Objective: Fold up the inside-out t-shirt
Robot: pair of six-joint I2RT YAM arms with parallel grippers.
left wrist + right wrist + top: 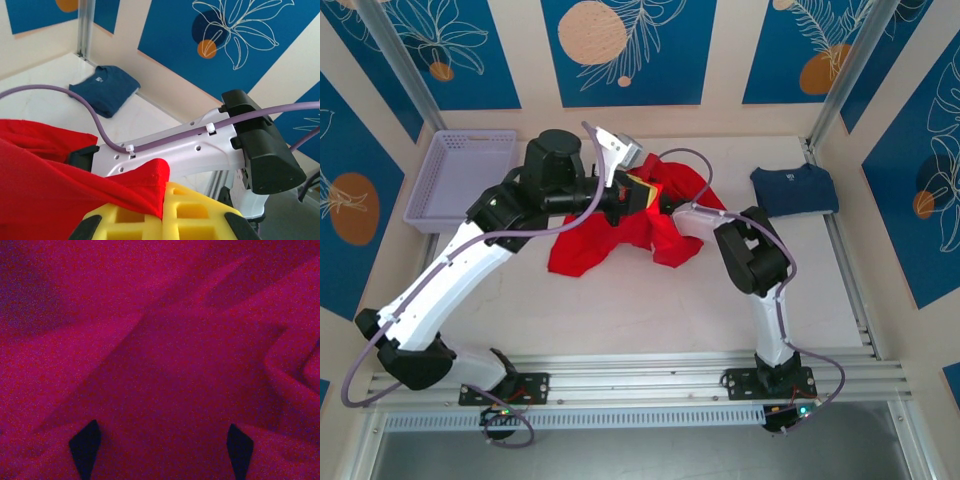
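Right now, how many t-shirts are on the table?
2. The bright red cloth t-shirt lies crumpled mid-table; the folded navy blue cloth t-shirt sits far right. Anything under the red one would be hidden.

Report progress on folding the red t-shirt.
Done: nothing folded yet; the red t-shirt lies bunched mid-table. In hand: the left jaws are shut on a fold of it, and the right jaws stand open, buried in red cloth. Left: spreading it flat, then every fold.
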